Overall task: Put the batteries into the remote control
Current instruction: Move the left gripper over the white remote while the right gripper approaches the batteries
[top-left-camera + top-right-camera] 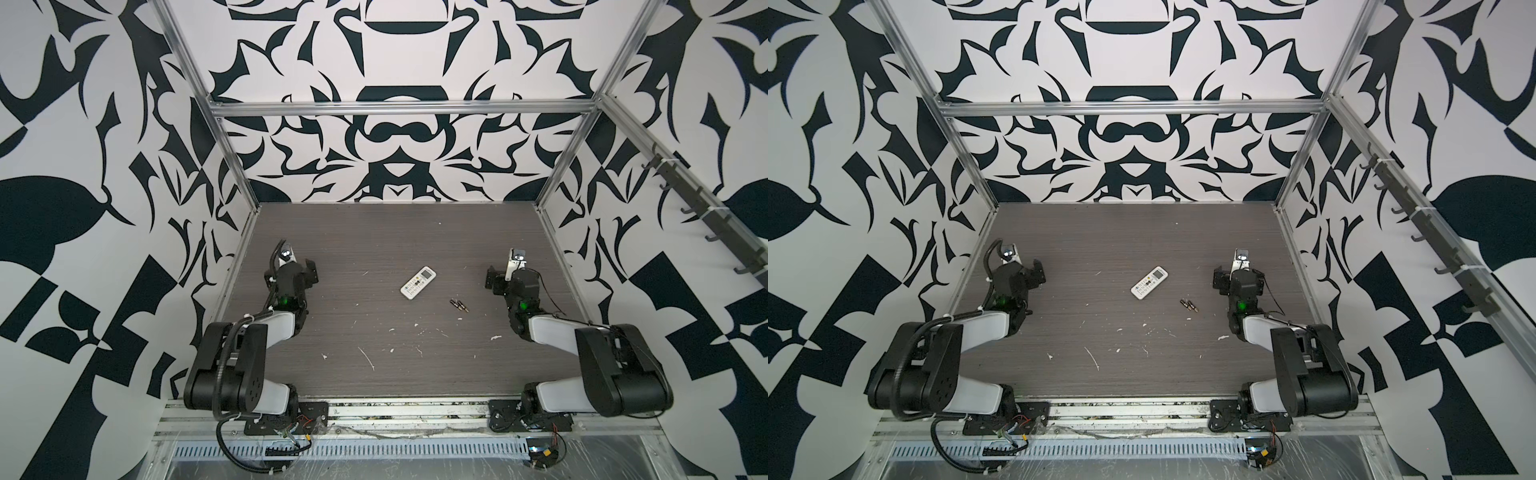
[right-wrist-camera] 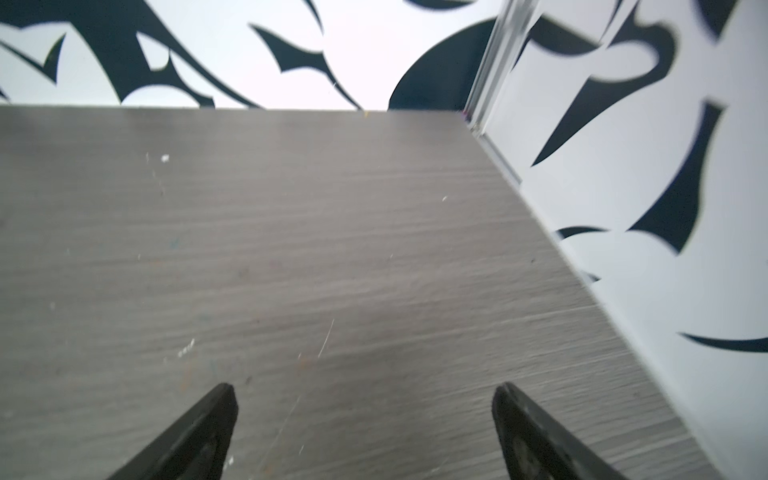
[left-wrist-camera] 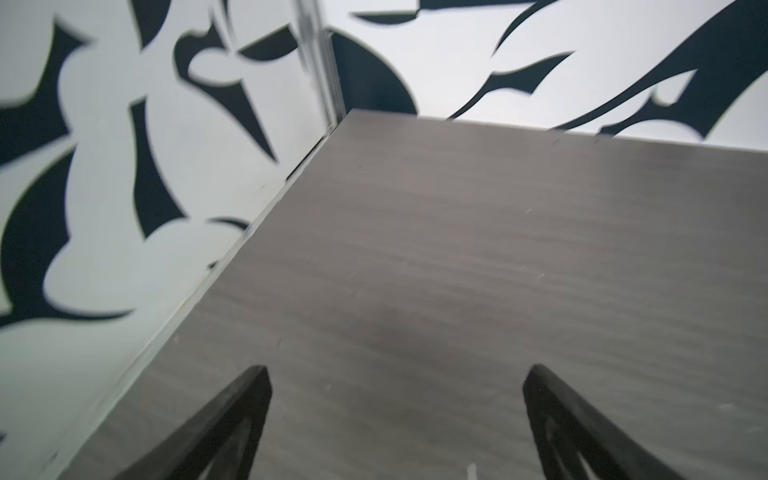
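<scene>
Top views: remote control (image 1: 418, 282) lies button-side up mid-counter (image 1: 374, 232), long axis diagonal, screen end toward upper right. 2 batteries (image 1: 459, 305) sit side by side near its lower right, not touching it, dark with brownish tips. Right arm looks nearer them. Left fingers (image 3: 245, 399) and right fingers (image 2: 208, 419) are spread wide, empty, well apart from both. Recess probably faces down, so flip first.

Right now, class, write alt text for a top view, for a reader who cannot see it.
A white remote lies buttons-up in the middle of a grey table, with two batteries side by side just right of it and nearer the camera. The left pincer and right pincer sit open at either side, holding nothing.
</scene>
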Controlling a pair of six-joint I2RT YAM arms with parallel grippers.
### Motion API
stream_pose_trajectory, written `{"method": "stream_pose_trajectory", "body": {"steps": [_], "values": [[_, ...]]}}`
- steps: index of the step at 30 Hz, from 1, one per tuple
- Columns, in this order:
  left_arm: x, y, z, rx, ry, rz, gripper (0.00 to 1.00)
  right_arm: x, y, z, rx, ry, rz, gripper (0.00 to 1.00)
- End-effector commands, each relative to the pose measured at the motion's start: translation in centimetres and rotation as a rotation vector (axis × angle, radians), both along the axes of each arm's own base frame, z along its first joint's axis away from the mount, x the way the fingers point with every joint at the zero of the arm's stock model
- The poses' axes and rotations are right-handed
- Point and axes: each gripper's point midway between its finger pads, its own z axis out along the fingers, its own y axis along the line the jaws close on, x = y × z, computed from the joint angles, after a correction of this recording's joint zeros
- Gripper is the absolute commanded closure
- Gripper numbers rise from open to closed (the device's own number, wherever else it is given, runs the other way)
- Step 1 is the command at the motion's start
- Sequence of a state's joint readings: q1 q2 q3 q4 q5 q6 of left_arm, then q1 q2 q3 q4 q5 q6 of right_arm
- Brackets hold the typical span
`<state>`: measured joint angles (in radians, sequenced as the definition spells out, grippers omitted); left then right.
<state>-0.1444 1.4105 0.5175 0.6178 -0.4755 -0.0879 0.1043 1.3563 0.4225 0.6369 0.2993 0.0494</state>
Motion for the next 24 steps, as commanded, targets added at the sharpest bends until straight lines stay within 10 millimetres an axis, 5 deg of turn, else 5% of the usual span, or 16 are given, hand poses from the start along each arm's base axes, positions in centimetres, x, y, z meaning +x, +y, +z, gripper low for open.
{"method": "stream_pose_trajectory", "body": {"steps": [1,5,10,15,24], "values": [[-1.3,-2.0,-1.5,0.037,0.176,-0.041,0.01,-0.3,-0.7,3.1,0.017,0.01,-0.107,0.0],[-2.0,-4.4,0.0,0.07,0.267,-0.062,0.01,-1.3,0.5,6.1,0.049,0.025,-0.071,0.0],[-2.6,-7.1,1.2,-0.148,0.366,-0.095,0.01,-2.3,2.6,7.7,0.113,0.089,0.009,0.0],[-2.4,-11.2,0.4,-0.271,0.557,-0.223,0.01,-2.6,6.0,7.5,0.166,0.162,0.121,0.0],[-2.3,-19.9,2.0,-0.373,0.622,-0.477,0.01,-3.3,11.9,5.6,0.262,0.303,0.35,0.0]]}}
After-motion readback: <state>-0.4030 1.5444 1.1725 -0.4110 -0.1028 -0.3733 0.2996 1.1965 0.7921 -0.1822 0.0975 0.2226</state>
